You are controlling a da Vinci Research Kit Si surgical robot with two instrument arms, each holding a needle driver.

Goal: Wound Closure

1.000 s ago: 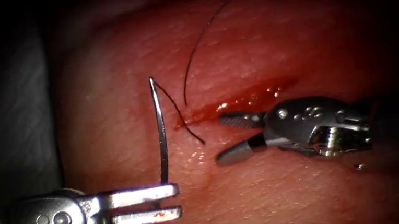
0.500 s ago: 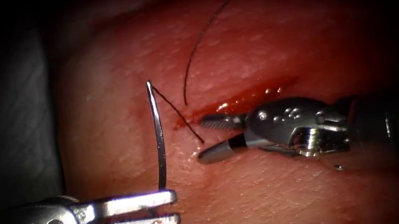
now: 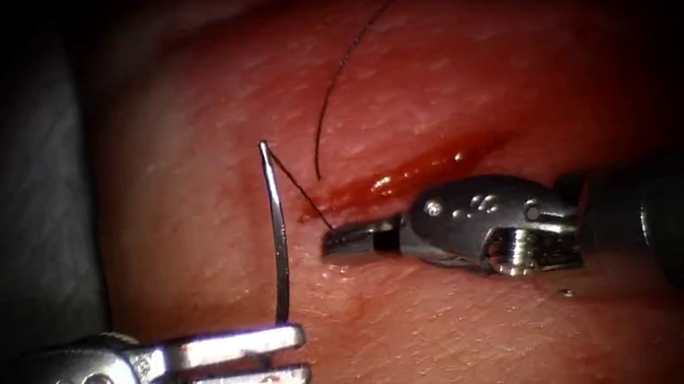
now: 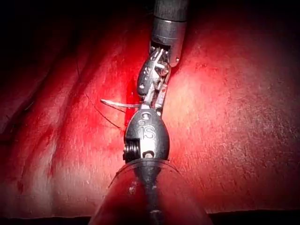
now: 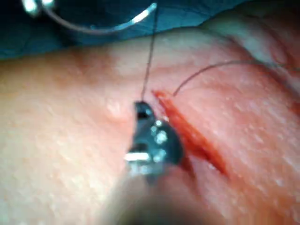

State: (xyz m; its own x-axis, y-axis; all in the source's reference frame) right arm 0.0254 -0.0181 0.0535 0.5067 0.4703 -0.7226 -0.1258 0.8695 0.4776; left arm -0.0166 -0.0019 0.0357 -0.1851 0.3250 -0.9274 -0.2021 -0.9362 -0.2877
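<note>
My left tool (image 3: 303, 354) sits low, left of the cut (image 3: 394, 180), jaws shut on the curved needle (image 3: 277, 229) near its lower end. The needle stands upright, free of the tissue (image 3: 492, 350). Thread (image 3: 301, 189) runs from the needle's top end down to my right tool (image 3: 327, 244), whose jaws are shut on it at the cut's left end. A second strand (image 3: 334, 80) rises from the cut toward the back. The left wrist view has the left tool (image 4: 151, 101) gripping the needle (image 4: 115, 104). In the right wrist view the right tool (image 5: 142, 111) pinches the thread (image 5: 149, 61) beside the cut (image 5: 187, 136).
Red fluid (image 3: 412, 174) pools along the cut. A dark grey cloth (image 3: 21, 222) borders the tissue on the left. The right tool's shaft (image 3: 680, 214) lies over the tissue to the right.
The right tool slid left along the cut and its open jaws closed on the thread below the needle's top end. The left tool and needle barely shifted.
</note>
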